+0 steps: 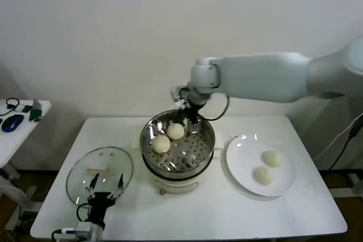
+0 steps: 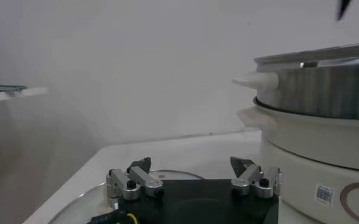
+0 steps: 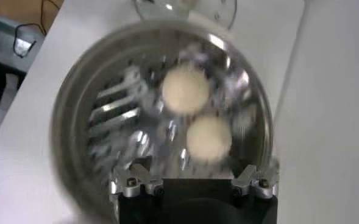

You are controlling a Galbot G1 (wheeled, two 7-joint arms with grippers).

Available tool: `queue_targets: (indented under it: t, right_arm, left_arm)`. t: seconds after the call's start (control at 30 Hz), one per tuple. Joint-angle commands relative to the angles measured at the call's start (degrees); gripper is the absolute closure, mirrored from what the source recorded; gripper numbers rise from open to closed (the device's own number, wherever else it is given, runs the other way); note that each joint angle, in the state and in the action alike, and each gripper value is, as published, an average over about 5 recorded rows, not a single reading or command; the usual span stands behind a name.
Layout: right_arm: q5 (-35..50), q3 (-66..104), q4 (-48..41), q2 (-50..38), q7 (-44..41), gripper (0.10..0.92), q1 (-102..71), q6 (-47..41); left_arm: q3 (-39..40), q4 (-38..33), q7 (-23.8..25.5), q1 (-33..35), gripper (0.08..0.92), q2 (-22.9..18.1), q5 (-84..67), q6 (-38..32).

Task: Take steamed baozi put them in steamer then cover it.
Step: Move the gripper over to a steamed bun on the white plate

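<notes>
Your right tool (image 3: 193, 182) is hanging open and empty over the steamer's (image 1: 148, 134) far rim, where two baozi (image 1: 161, 143) are sitting. Two more are lying on the white plate (image 1: 243, 157). Your left tool (image 1: 106, 187) is waiting open over the glass lid (image 1: 85, 168) on the counter (image 1: 227, 213).

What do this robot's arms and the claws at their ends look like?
The right arm is a thick, smooth, pale grey-white tube with a rounded joint and thin black cables near its wrist. Each claw, the right gripper and the left gripper, has a black body with two small silvery metal finger blocks fastened by dark screws. The left gripper also shows a yellow wire.
</notes>
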Motion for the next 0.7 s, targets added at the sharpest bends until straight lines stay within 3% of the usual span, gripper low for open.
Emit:
queue_targets:
  t: [0.03, 0.33, 0.7]
  right_arm:
    - [-8.8, -11.0, 11.8, -26.3, -2.0, 0.202, 6.7, 1.9]
    - [-21.8, -4.3, 9.5, -35.7, -0.4, 0.203, -10.3, 1.6]
    - [-28.5, 11.9, 2.3, -35.2, 0.4, 0.203, -31.2, 0.7]
  left_arm:
    - [0.0, -0.4, 0.0, 0.2, 0.177, -0.1, -0.1, 0.2]
    - [-0.4, -0.8, 0.1, 0.2, 0.177, -0.1, -0.2, 0.4]
    - [-0.7, -1.3, 0.1, 0.9, 0.177, -0.5, 0.1, 0.4]
